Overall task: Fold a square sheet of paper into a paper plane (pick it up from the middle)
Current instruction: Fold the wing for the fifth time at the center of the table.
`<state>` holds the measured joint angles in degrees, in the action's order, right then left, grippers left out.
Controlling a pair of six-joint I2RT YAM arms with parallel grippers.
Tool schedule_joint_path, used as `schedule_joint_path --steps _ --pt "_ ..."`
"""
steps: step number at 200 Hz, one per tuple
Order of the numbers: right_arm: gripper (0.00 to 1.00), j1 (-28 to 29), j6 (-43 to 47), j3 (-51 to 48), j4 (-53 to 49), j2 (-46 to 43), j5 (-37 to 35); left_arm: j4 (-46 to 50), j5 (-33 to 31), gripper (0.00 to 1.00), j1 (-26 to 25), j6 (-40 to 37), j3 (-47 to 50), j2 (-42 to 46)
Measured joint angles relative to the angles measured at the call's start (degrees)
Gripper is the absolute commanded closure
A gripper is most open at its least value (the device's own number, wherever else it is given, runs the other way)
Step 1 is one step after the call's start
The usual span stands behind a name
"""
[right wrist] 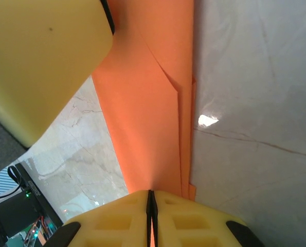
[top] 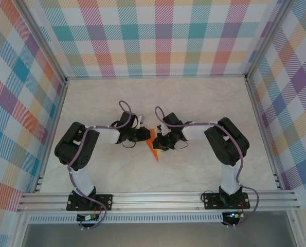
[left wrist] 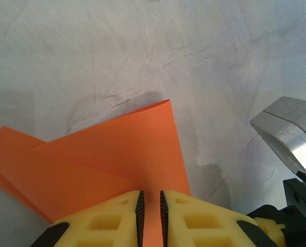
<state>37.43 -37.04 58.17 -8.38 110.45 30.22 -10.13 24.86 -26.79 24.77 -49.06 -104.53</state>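
The orange paper, folded into a narrow dart-like paper plane (top: 154, 149), lies at the table's centre between both arms, its sharp tip toward the near edge. In the left wrist view its layered flaps (left wrist: 117, 149) spread out ahead of my left gripper (left wrist: 150, 216). That gripper's jaws stand a narrow gap apart with orange paper showing between them. My right gripper (right wrist: 151, 216) is shut on the paper's long folded edge (right wrist: 147, 118), pads pressed together. From above, the left gripper (top: 145, 136) and the right gripper (top: 159, 141) almost touch over the paper. The left gripper's yellow finger (right wrist: 45, 62) looms close in the right wrist view.
The marble table top (top: 158, 98) is walled by plaid panels (top: 158, 36) at the back and on both sides. An aluminium rail (top: 158, 198) runs along the near edge. A silver and black part of the right arm (left wrist: 291, 134) sits close to the left gripper.
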Motion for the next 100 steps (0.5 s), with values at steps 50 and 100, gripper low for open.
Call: schedule_joint_path --steps 50,100 --pt "0.88 0.0 0.3 -0.1 0.0 0.0 0.0 0.1 -7.6 0.81 3.5 -0.5 -2.9 -1.2" --pt "0.88 0.0 0.4 -0.2 0.0 -0.2 0.0 0.1 -8.9 0.8 5.7 -0.8 -3.5 -1.7"
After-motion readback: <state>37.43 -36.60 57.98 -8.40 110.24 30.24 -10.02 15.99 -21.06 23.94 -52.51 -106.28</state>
